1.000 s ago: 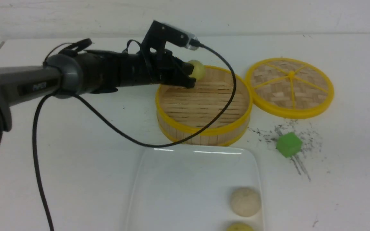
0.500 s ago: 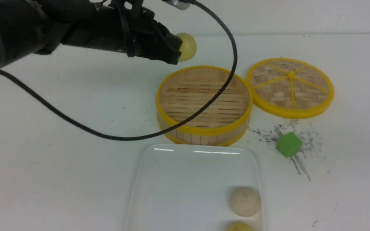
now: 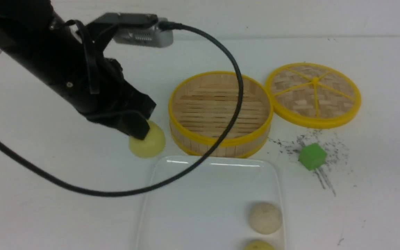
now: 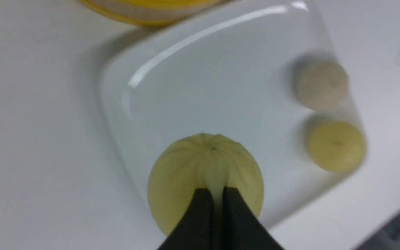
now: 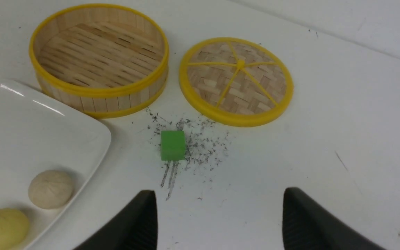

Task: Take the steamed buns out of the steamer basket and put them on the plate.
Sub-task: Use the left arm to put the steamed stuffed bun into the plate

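1. My left end effector point(image 3: 141, 133) is clamped on a pale yellow bun point(image 3: 151, 144). In the left wrist view its 2 black fingers point(image 4: 193, 215) sit almost together, pinching into the soft dough of that bun point(image 4: 203, 166).
2. The bun hangs at the fingertips, on their lower, robot-facing side. It is clear of the desk point(image 3: 64, 208).
3. The steamer basket point(image 3: 221, 147) stands just to the right of the left end effector, close to the bun but apart from it, with its slatted floor bare.
4. The plate point(image 3: 203, 194) lies near, to the right of the left end effector and on the robot's side of it. Through the left wrist camera the bun shows against the plate's point(image 4: 203, 86) edge.
5. 2 buns rest on the plate's far-right end, well apart from the left end effector: a beige bun point(image 3: 265, 218) and a second yellow bun point(image 3: 259, 246), side by side.
6. My right end effector point(image 5: 219, 198) has its jaws spread wide apart above the desk.
7. Ahead of the right end effector sit a green cube point(image 5: 173, 145) among dark scuff marks, and beyond that the lid point(image 5: 236, 81), flat beside the basket point(image 5: 99, 100).
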Controlling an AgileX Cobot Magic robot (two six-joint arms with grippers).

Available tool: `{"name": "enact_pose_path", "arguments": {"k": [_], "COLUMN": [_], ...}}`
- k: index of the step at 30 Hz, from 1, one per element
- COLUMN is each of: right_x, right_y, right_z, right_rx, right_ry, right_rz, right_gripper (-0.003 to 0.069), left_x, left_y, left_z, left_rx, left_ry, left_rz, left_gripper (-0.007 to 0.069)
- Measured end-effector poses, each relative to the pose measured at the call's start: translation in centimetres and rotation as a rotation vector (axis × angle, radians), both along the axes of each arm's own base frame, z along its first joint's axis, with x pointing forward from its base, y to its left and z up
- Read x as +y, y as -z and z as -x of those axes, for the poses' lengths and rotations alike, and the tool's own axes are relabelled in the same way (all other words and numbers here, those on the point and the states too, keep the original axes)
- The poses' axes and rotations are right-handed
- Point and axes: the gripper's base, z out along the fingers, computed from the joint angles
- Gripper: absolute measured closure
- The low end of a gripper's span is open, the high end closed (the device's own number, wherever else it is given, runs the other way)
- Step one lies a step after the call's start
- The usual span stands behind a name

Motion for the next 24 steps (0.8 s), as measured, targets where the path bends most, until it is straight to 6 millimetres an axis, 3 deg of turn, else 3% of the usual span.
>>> {"name": "enact_pose_path", "arguments": {"k": [4, 9, 14, 24], "right_x": [0.1, 0.4, 0.6, 0.7], "right_y": [1.0, 3.3, 4.4, 4.3], "right_z": [-0.3, -0.8, -1.0, -1.2], "right_rx": [0.029, 0.102, 0.134, 0.108], "right_ry": [-0.001, 0.005, 0.005, -0.002], "right_rz": [0.014, 0.028, 0.036, 0.017], "right_gripper": [0.0183, 0.0183, 0.0183, 0.0183], "left_x": [-0.7, -0.3, 0.1, -0.7], "left_y": [2.2, 6.3, 9.8, 13.2], "left_z": [1.3, 2.9, 3.6, 3.7], "left_rx": [0.124, 0.259, 0.231, 0.156], "left_ry": [0.049, 0.046, 0.034, 0.057], "left_rz": [0.071, 0.057, 0.044, 0.175], "left_gripper": [0.0602, 0.0601, 0.0601, 0.0599]}}
